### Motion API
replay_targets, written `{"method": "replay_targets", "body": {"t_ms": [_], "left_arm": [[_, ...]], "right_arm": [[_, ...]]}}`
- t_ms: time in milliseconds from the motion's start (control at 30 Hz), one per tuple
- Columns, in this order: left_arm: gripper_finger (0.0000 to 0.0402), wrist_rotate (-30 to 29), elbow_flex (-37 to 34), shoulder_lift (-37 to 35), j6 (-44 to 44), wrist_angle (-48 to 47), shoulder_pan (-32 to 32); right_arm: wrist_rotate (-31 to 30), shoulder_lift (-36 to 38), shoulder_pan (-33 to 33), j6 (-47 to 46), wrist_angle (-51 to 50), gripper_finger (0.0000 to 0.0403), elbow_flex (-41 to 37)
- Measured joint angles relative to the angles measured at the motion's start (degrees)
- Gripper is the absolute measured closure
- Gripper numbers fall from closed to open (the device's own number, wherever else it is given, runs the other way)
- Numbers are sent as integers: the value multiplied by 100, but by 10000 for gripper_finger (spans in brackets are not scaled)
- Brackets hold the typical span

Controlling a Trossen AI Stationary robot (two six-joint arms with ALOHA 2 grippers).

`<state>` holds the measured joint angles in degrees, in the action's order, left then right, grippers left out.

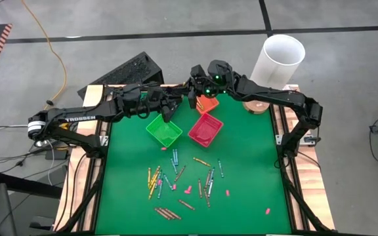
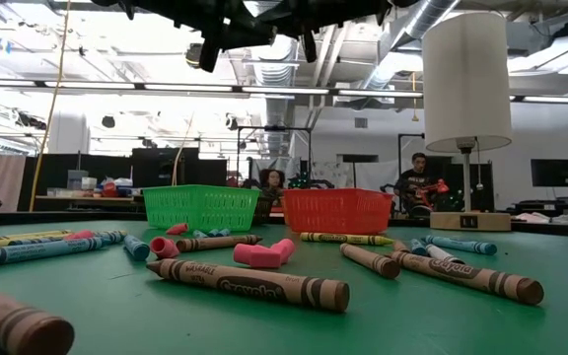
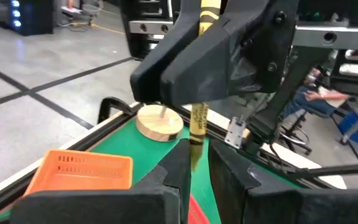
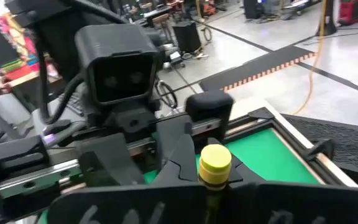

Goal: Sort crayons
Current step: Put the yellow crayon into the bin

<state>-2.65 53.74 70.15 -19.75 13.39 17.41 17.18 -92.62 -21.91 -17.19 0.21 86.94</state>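
Both grippers meet in the air over the table's far side, above the bins. Between them stands a yellow crayon (image 3: 199,118), upright. My right gripper (image 4: 216,182) is shut on it. My left gripper (image 3: 199,167) faces it from the table's left; its fingers stand slightly apart on either side of the crayon's lower tip. Many more crayons (image 1: 176,180) lie loose on the green mat (image 1: 248,170) toward the near edge. My right gripper pinches the yellow crayon's upper half (image 3: 197,111) between its two fingers. They come level from the table's right and lie across the crayon. The flat top end (image 4: 215,160) sticks up past the fingers. The crayon hangs upright, clear of the table. My left gripper's fingers (image 3: 174,167) flank the crayon's lower tip (image 3: 194,155); I cannot tell whether they touch it.
A green bin (image 1: 164,130), a red bin (image 1: 205,128) and an orange bin (image 1: 207,103) stand under the grippers. A white cylinder (image 1: 277,60) on a wooden disc (image 1: 256,105) stands at the far right. Pink bits (image 1: 188,190) lie among the crayons.
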Motion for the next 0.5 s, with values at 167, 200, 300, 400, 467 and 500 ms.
{"method": "replay_targets", "body": {"t_ms": [167, 200, 300, 400, 467, 500], "left_arm": [[338, -161, 0, 0, -6, -101, 0], [333, -171, 0, 0, -22, -170, 0], [315, -264, 0, 0, -96, -510, -2], [298, -329, 0, -1, -215, -793, -2], [291, -365, 0, -2, -344, -958, -2], [289, -372, 0, -2, -371, -1052, -2]], "right_arm": [[-294, 0, -192, -129, -45, 398, 0], [-381, 0, -246, -157, -64, 398, 0], [-636, 4, -488, -238, -308, 398, 0], [-941, -30, -798, -267, -1005, 398, 0], [-1148, -132, -1013, -250, -1615, 398, 2], [-1232, -211, -1106, -250, -1957, 398, 1]]}}
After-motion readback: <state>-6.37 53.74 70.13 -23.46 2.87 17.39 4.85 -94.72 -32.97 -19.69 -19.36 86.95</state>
